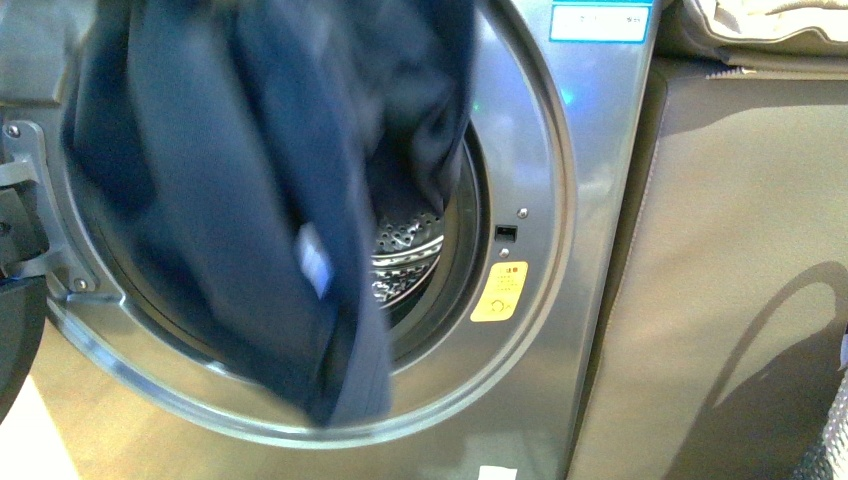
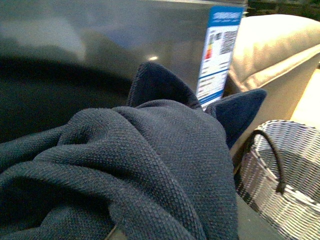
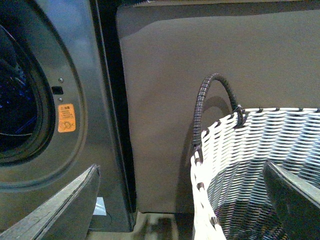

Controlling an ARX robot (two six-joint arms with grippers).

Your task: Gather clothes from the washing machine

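Observation:
The clothes (image 1: pixel 250 200), a limp dark navy garment, hang in front of the washing machine's (image 1: pixel 590 250) open porthole, and the lower end droops past the door ring. Behind them the perforated steel drum (image 1: pixel 405 255) shows. My left gripper is shut on the clothes. In the left wrist view the bunched knit fabric (image 2: pixel 150 165) covers its jaws entirely, with the grey machine front (image 2: pixel 100 45) close behind. My right gripper (image 3: pixel 182 210) is open and empty, its fingers (image 3: pixel 65 205) short of the woven basket (image 3: pixel 250 150), beside the machine (image 3: pixel 100 125).
The machine's open door (image 1: pixel 20 250) stands at the left edge. The tan sofa's side (image 1: pixel 740 250) is right of the machine, with the basket (image 2: pixel 285 180) in front of it. An orange sticker (image 1: pixel 499 291) and a blue label (image 1: pixel 600 20) mark the machine front.

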